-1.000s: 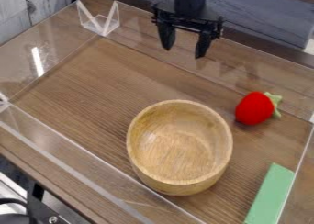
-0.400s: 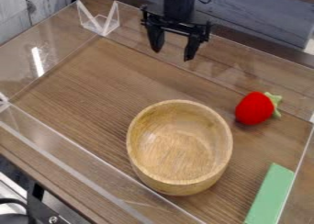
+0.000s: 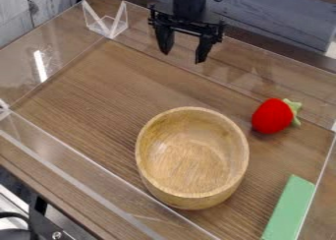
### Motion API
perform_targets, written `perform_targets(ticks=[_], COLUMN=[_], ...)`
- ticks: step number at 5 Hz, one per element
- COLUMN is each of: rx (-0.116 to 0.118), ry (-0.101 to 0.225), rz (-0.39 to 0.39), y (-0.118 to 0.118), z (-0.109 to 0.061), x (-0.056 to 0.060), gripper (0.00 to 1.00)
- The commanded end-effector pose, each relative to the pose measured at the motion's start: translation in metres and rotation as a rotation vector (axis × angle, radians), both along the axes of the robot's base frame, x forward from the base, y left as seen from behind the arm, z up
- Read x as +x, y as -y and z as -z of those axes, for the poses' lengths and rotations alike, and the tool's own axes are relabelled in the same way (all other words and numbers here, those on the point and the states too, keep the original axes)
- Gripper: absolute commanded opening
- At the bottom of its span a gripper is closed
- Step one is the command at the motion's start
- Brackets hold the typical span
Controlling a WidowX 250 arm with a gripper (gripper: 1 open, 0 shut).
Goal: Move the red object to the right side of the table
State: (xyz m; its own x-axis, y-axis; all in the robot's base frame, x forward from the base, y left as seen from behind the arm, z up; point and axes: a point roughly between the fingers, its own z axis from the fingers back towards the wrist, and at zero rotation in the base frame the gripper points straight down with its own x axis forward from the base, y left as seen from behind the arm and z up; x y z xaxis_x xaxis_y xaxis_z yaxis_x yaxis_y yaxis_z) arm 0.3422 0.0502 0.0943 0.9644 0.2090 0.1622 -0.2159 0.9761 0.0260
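The red object (image 3: 274, 115), a small toy strawberry with a green cap, lies on the brown wood-grain table (image 3: 105, 96) near its right edge. My black gripper (image 3: 183, 46) hangs over the far middle of the table, pointing down, fingers spread open with nothing between them. It is well apart from the strawberry, up and to the left of it in the camera view.
A round wooden bowl (image 3: 194, 156) stands in the near middle. A flat green block (image 3: 292, 211) lies at the near right corner. Low clear acrylic walls (image 3: 53, 57) border the table, with a folded clear piece (image 3: 105, 20) at the far left.
The open gripper has drifted to the left along the far side of the table. The strawberry, bowl and green block have stayed put.
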Motion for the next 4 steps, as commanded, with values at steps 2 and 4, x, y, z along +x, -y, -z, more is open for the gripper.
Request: perform_targets(ticks=[2, 4], rx=[0.018, 0.021], ry=[0.073, 0.088], rz=[0.008, 0.02], y=[0.0006, 0.0052], z=[-0.0214, -0.0245], x=[0.0011, 0.0006], gripper=[1.0, 1.0])
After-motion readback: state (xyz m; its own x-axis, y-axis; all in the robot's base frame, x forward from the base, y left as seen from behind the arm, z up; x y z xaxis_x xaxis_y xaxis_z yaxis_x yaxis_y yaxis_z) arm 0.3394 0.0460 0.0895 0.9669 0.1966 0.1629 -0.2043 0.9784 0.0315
